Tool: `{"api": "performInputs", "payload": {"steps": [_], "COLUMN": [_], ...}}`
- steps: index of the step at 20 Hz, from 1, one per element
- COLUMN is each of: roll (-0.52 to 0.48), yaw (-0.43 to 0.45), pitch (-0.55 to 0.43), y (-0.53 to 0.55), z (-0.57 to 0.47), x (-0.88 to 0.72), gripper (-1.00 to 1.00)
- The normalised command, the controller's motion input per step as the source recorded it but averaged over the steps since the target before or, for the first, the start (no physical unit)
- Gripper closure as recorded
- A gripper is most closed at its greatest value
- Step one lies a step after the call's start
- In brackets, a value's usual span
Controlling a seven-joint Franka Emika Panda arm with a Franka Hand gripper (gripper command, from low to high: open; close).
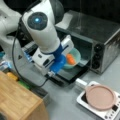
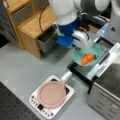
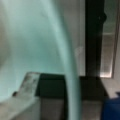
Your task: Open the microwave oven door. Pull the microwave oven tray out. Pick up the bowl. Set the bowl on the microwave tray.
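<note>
Grey counter, 1 bowl [image 2: 86,54] in jaws [image 2: 80,42], 1 microwave oven tray [image 1: 72,72]

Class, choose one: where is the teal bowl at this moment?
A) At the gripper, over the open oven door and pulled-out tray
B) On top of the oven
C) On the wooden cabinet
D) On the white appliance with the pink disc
A: in both front views the bowl sits at the gripper, over the open microwave oven door and the dark microwave oven tray.

In one front view the arm's blue wrist hides the gripper [image 3: 50,100] fingertips at the bowl [image 2: 86,53] rim. The wrist view cuts off the bowl at its top and left edges. The microwave oven [image 2: 107,92] runs past a front view's right edge.
</note>
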Motion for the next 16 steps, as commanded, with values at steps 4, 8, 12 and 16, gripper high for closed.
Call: {"api": "performInputs", "payload": {"steps": [4,8,12,16], "roll": [-0.027,-0.038,-0.032,-0.045], "yaw": [-0.159,-0.165,-0.218,-0.217], "pitch": [-0.252,-0.238,-0.23,-0.228], "y": [0.32,0.27,0.26,0.38], "z": [-0.11,-0.15,-0.16,-0.15], "x": [-0.3,-0.26,-0.29,-0.41], "gripper": [1.0,1.0,1.0,1.0]}}
